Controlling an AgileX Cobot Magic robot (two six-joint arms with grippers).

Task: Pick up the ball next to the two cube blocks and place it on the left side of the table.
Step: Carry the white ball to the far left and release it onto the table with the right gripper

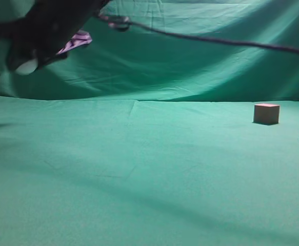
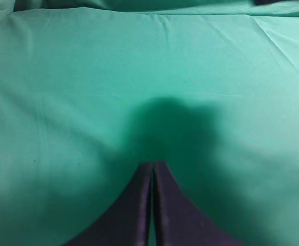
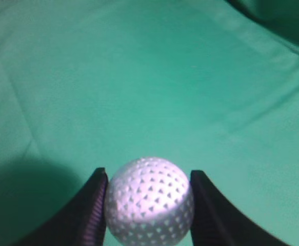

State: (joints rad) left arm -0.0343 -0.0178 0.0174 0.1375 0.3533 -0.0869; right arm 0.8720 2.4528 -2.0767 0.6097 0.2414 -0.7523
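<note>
We see the right gripper (image 3: 149,205) clamping the ball (image 3: 150,201), raised above the surface's (image 1: 139,169) left side. Our left gripper (image 2: 152,177) is closed, empty. Two cube blocks (image 1: 266,113) sit far right
</note>
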